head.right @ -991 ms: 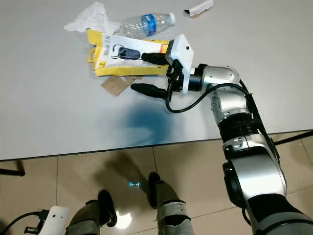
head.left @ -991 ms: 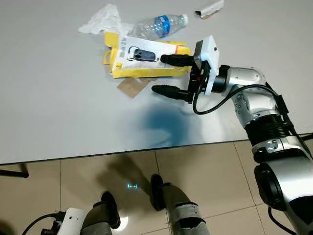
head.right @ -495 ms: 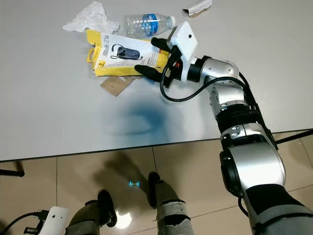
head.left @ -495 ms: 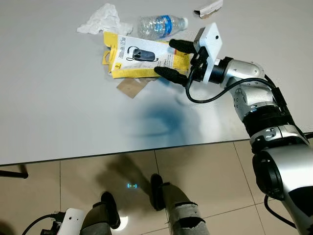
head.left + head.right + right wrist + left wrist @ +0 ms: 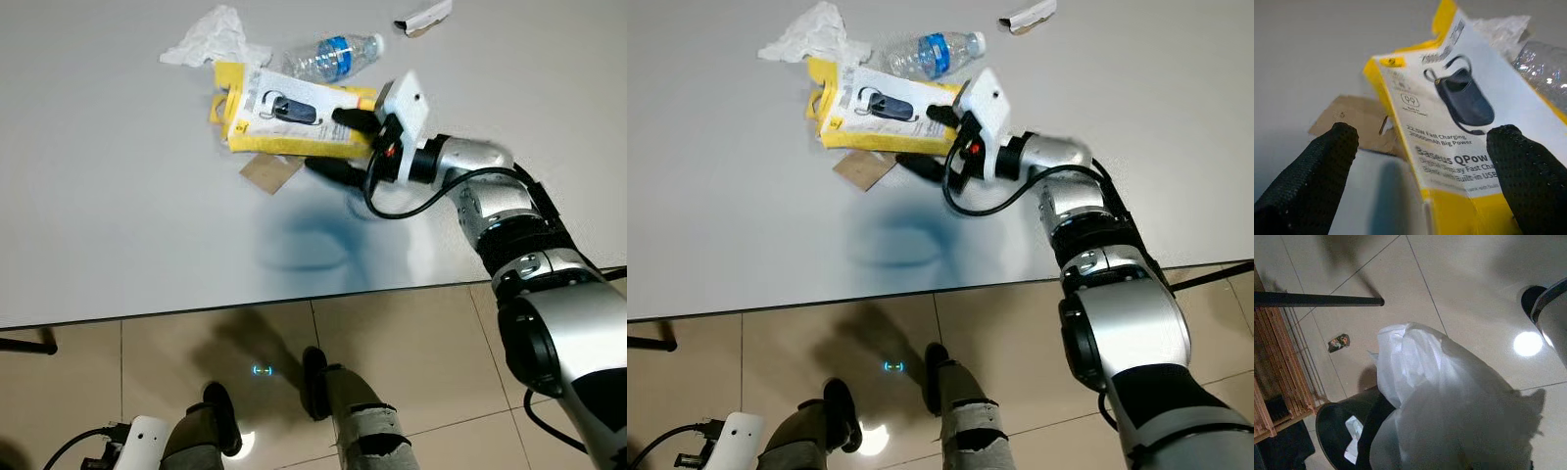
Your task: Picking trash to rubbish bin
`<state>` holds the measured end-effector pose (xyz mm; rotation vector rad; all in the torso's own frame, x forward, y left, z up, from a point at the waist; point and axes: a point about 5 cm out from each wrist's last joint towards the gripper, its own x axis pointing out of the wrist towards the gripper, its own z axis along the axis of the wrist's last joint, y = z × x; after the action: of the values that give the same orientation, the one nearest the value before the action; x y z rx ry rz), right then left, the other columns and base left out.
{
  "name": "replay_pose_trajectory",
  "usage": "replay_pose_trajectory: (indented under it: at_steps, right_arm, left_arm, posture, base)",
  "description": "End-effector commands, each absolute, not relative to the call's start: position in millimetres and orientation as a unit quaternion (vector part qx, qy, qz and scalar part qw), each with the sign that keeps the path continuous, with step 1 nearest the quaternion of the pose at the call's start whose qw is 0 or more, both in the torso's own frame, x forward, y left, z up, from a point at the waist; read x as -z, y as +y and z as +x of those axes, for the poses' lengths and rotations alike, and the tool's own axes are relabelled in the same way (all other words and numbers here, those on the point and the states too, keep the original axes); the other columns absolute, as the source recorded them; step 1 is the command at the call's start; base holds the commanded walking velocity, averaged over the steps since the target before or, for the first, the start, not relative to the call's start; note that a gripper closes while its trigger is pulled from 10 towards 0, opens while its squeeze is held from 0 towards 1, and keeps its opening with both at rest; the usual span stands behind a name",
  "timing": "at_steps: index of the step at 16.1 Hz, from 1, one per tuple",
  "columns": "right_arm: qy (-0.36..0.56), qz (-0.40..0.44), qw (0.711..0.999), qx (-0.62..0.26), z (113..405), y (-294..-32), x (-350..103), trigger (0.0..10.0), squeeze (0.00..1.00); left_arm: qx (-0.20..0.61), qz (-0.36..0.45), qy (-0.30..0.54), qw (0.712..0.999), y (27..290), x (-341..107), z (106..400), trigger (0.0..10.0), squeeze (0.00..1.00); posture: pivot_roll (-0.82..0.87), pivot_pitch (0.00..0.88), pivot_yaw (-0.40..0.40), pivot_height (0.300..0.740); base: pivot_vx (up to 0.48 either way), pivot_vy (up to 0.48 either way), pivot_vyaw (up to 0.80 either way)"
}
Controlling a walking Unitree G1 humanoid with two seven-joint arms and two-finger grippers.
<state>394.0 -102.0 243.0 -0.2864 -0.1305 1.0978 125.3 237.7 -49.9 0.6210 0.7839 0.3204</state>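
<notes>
floor tiles and the robot's own legs fill the foreground, below the near edge of the grey bench. low at the robot's left side the left gripper hangs idle over a dark bin; a white bag bunches before its camera and hides the jaws, so their state cannot be told.

on the bench the right gripper has pushed forward in the past second and now straddles the near corner of the yellow box. a second ago it already had a finger over the box with its jaws spread wide; now one finger lies over the printed face and the other sits off the side, above a brown card scrap that pokes from beneath. the jaws stand open around the corner, with daylight on both sides, so nothing is gripped yet. the box has also turned a little, likely nudged.

this reads as the approach finished and the pinch about to start. the box is flat and light, and could slide rather than lift if the closing is off-centre.

beyond the box lie a bottle touching its far edge, a crumpled tissue beside that, and farthest off a torn wrapper.
</notes>
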Motion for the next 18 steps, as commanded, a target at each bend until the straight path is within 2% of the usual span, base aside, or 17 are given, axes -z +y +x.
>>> replay_pose_trajectory:
  at_steps: [1,14,15,18]
  right_arm:
    - [-0.038,-0.131,0.842,-0.521,392,-106,-228,10.0,0.0]
    - [0.01,-0.108,0.852,-0.513,387,-109,-194,10.0,0.0]
    - [0.015,-0.115,0.855,-0.506,387,-111,-191,0.0,0.0]
    - [0.016,-0.107,0.863,-0.493,386,-110,-185,0.0,0.0]
  left_arm:
    - [-0.095,0.26,0.305,0.911,194,40,160,10.0,0.0]
    - [-0.09,0.26,0.31,0.91,191,41,160,10.0,0.0]
    - [-0.09,0.26,0.31,0.91,191,41,161,10.0,0.0]
    - [-0.083,0.264,0.311,0.909,194,42,168,10.0,0.0]
  posture:
    - [-0.01,0.333,-0.32,0.74]
    - [-0.01,0.331,-0.319,0.74]
    - [0.0,0.313,-0.313,0.74]
    - [0.03,0.273,-0.274,0.74]
  base:
    - [0.0,0.0,0.0]
    - [0.0,0.0,0.0]
    - [0.0,0.0,0.0]
    - [0.0,0.0,0.0]
